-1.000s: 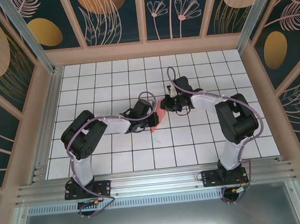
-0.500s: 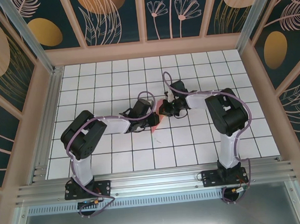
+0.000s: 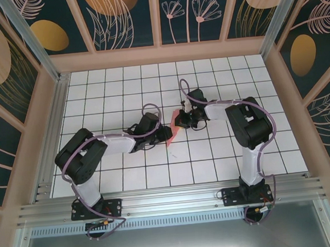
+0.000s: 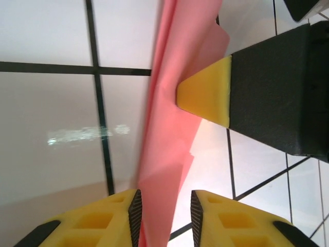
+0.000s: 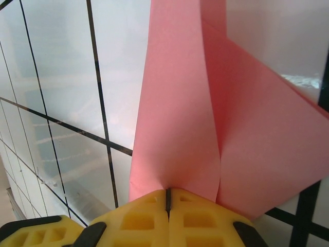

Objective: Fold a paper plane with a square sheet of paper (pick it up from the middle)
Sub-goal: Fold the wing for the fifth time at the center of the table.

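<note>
The right gripper [image 5: 168, 198] has its two yellow pads [image 5: 146, 218] pressed flat together, only a thin seam showing between them at the bottom of the right wrist view, and the pink paper [image 5: 175, 128] lies under and beyond the shut tips, so it is pressing down on the paper. From there the sheet fans toward the top of the frame in two folded layers, one overlapping the other, with a sharp crease running up the middle. The left gripper [image 4: 164, 206] stands partly open: at the bottom of its wrist view the yellow fingertips [image 4: 103, 224] are set apart and the paper hangs down through the gap between them; it seems to brush the left-hand one, though the blur there leaves that unsure. In that same view one yellow tip of the right gripper presses the paper's edge from the upper right. Seen from above, both grippers meet near the centre of the white tiled table [image 3: 213, 154], with the paper a small pink sliver between them, just left of the right gripper.
</note>
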Motion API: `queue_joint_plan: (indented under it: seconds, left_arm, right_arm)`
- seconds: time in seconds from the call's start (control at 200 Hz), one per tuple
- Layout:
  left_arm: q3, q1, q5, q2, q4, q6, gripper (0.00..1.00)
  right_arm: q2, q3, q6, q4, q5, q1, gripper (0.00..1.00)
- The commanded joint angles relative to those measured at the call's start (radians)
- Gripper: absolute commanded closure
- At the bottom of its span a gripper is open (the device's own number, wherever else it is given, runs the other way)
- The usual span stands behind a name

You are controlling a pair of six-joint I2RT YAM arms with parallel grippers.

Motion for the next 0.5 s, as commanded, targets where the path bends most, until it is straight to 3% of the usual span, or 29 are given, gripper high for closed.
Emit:
queue_joint_plan:
  seconds: [0.0,0.2,0.495]
  left_arm:
    - [-0.016,-0.026,-0.094,-0.083,-0.058,0.065,0.65]
    - [0.004,-0.085,-0.177,-0.069,-0.200,0.139,0.60]
    - [0.068,-0.088,-0.175,0.006,-0.225,0.181,0.71]
  right_arm:
    - [0.048,-0.022,-0.002,-0.015,0.028,-0.002,0.96]
    - [0.057,-0.023,-0.003,-0.016,0.030,-0.002,0.96]
    - [0.062,-0.018,-0.003,-0.017,0.030,-0.001,0.97]
